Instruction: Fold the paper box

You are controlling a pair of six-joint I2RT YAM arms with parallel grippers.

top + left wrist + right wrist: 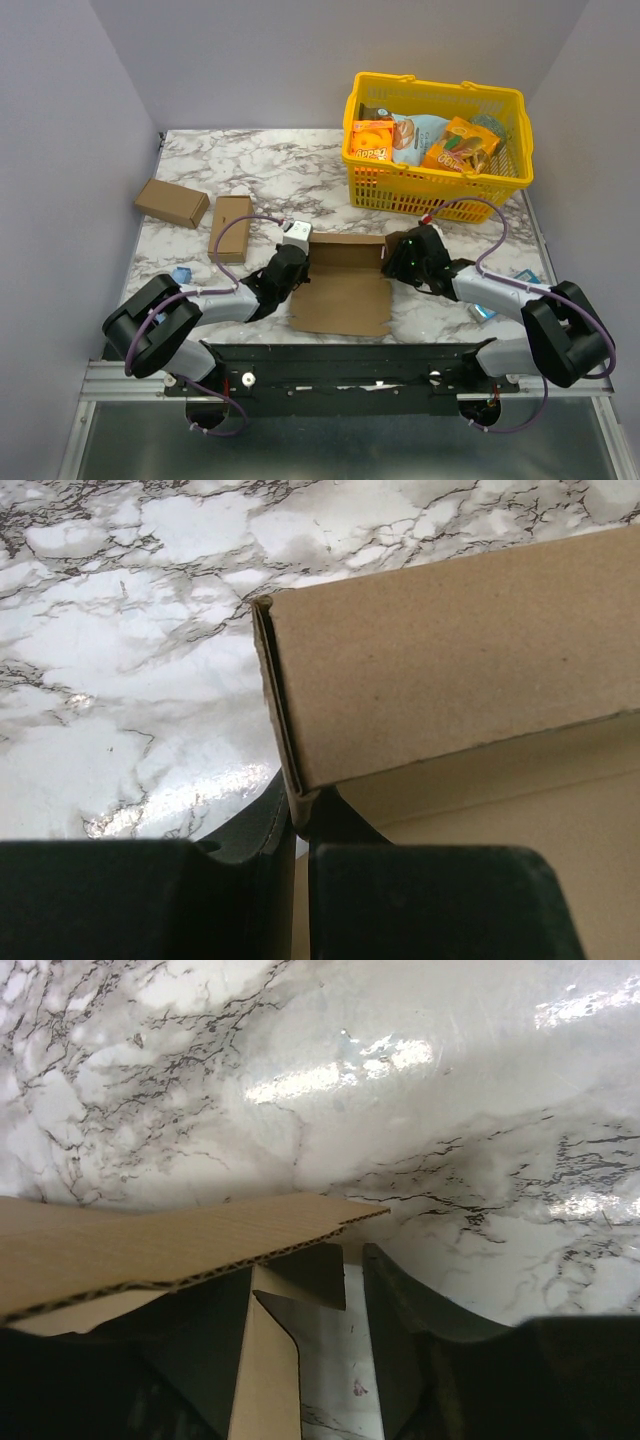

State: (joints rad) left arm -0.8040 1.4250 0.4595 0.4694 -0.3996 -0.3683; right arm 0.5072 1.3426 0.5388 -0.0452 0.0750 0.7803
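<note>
The paper box [340, 285] lay low in the middle of the overhead view on the marble counter [270, 170]. A flat panel reached toward the bottom of the frame and a raised wall ran along the upper edge. Both upper corners were hidden under the arms. The left gripper [299, 262] covered the left corner. In the left wrist view its jaws were pressed together on the end of that upright wall, with the fingers [440, 900] cut off by the lower edge. The right gripper [396, 262] covered the right corner. In the right wrist view its jaws stood spread, a strip of cardboard rising between them just beside the left-hand finger [190, 1360] and bare counter filling the rest of the gap. A corrugated edge ran off the left side of that frame.

At the upper right, the yellow basket [435, 190] held an orange packet [372, 140], a pale blue bag [420, 128] and an orange pouch [462, 145]. Their print was too small to read, and anything lower was hidden by the wall. Two small boxes [172, 203] [230, 228] lay at the left. Blue scraps [180, 274] [482, 312] showed beside each arm, too hidden to name
</note>
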